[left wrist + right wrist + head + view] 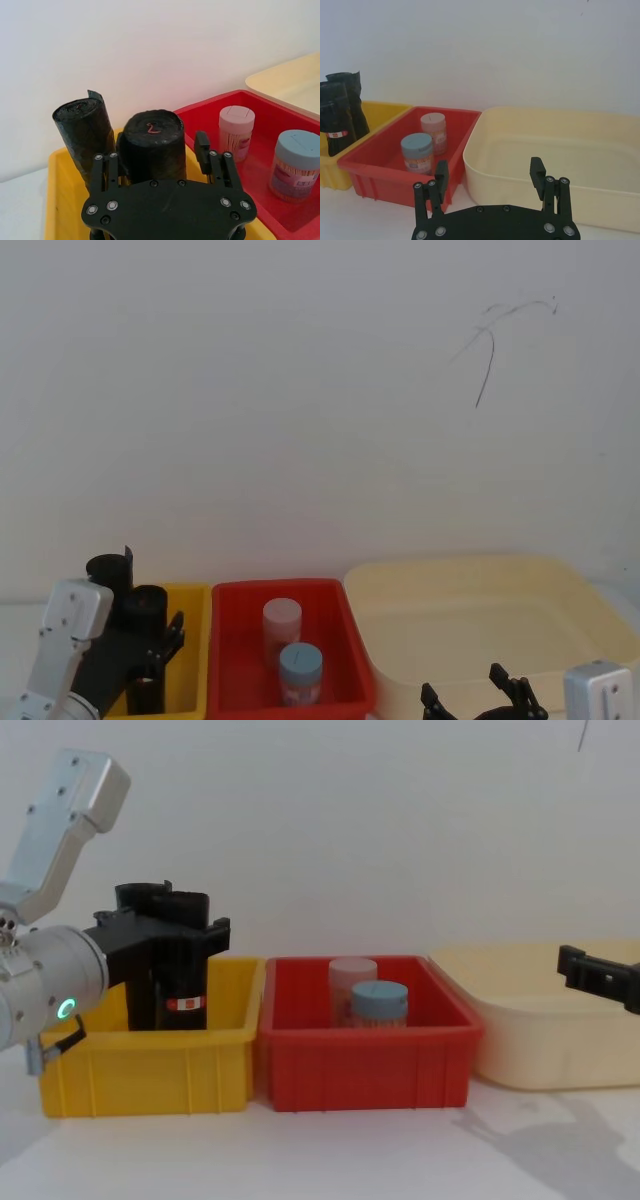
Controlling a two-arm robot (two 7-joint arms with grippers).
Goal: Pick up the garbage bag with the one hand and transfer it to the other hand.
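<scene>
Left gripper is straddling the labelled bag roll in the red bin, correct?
Wrong bin: the garbage bag stands in the yellow bin, as the chest view shows. The left gripper does straddle it.

Bright, even, diffuse lighting; white wall [300, 390] washed pale. Soft grey shadows fall on tabletop [330, 1150] before the cream tub [530, 1050].
</scene>
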